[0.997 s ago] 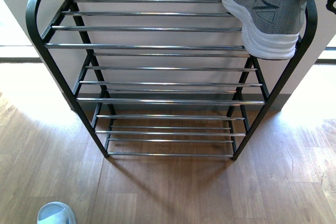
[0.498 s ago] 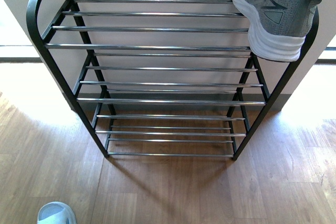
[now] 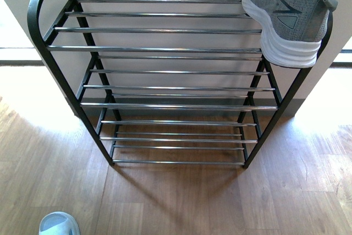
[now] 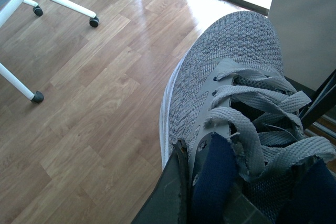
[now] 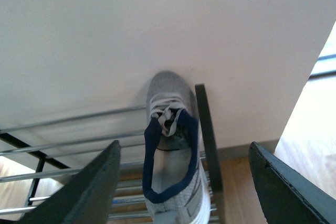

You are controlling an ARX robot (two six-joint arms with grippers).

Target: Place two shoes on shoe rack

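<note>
R gripper (image 5: 185, 184) spread wide above shoe (image 3: 286, 17) on rack (image 3: 165, 49) top tier, right end, heel past front rod. L gripper (image 4: 191, 198) pinching 2nd shoe (image 4: 226, 72) at collar.

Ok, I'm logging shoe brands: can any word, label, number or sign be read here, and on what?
None can be read.
The grey sneaker on the shoe rack bears only a wordless triangular emblem.
The second sneaker, in the left wrist view, and the pale blue slide show no text.
</note>
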